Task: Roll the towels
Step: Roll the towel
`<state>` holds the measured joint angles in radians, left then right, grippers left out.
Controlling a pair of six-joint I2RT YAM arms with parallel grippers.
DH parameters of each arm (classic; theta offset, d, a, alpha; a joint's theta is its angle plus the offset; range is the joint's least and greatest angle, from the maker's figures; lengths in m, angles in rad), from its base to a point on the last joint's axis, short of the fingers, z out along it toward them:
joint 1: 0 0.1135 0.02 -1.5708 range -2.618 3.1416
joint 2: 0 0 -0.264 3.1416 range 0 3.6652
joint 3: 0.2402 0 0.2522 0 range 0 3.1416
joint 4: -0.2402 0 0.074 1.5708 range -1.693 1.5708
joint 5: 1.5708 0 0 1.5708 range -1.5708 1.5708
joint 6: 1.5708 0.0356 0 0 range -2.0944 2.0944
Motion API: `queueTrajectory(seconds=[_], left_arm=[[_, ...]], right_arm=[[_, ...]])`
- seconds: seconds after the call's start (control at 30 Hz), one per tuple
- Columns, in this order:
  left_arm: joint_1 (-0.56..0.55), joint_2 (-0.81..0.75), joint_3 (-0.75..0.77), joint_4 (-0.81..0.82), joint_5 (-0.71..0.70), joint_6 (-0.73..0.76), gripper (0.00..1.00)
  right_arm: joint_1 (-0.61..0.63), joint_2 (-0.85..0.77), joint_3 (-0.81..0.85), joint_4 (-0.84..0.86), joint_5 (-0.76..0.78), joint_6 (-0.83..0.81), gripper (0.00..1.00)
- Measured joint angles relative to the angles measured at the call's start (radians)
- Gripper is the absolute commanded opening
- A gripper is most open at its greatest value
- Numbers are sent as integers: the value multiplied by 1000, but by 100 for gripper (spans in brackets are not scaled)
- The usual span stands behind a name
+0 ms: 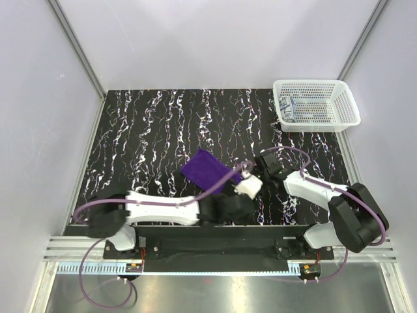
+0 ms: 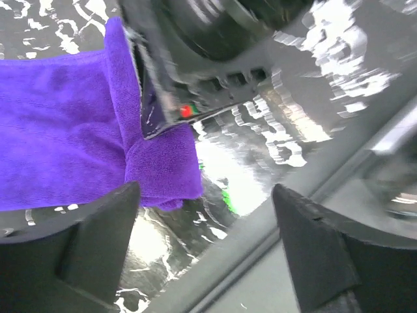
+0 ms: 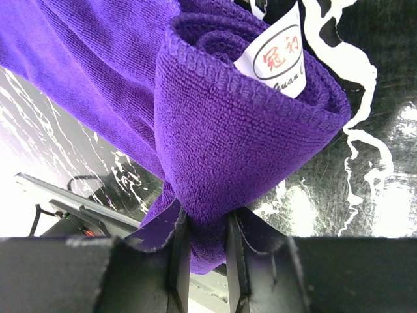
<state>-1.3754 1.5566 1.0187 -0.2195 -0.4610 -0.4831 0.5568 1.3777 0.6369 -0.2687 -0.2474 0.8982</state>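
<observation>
Right wrist: right gripper (image 3: 202,255) clamped on rolled end of deep purple cloth towel (image 3: 241,137), well apart from white plastic mesh basket (image 1: 316,83). Left gripper (image 2: 205,220) spread wide, empty. Blue-patterned white cloth towel (image 1: 288,108) inside basket.

A black tabletop with white marble-like veins (image 1: 156,137) stands between plain pale walls (image 1: 39,98), with thin aluminium frame bars (image 1: 77,47) in the corners. Light is even.

A black, white-veined table (image 1: 150,130) fills the frame's middle. A purple towel (image 1: 207,168) lies near its centre, and a white mesh basket (image 1: 317,123) sits at its upper right corner.
</observation>
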Motion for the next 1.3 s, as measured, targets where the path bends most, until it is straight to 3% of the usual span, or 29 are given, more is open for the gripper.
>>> queueTrajectory(seconds=[0.17, 0.3, 0.37, 0.53, 0.67, 0.77, 0.9, 1.0, 1.13, 1.3], left_arm=[[-65, 217, 81, -123, -171, 23, 80], [-71, 294, 103, -211, -245, 18, 73], [-69, 315, 126, -242, -269, 11, 63], [-70, 340, 158, -269, -292, 12, 49], [-68, 343, 158, -270, -293, 16, 22], [-65, 343, 158, -270, -291, 22, 10], [-53, 342, 155, -257, -275, 34, 0], [-37, 315, 126, -227, -242, 39, 0], [7, 237, 62, -164, -154, 43, 0], [45, 178, 12, -121, -69, 46, 0]], right_arm=[[4, 2, 2, -14, 0, 0, 21], [5, 2, 2, -16, -1, 0, 21], [6, 2, 2, -17, -3, 0, 21], [6, 2, 2, -17, -5, 0, 20], [6, -2, 2, -17, -5, 3, 20], [6, -13, -3, -17, -5, 7, 20], [6, -37, -15, -19, 3, 9, 21], [6, -55, -19, -27, 7, 12, 25], [6, -73, -19, -45, 9, 21, 48], [6, -79, -19, -67, 11, 26, 65]])
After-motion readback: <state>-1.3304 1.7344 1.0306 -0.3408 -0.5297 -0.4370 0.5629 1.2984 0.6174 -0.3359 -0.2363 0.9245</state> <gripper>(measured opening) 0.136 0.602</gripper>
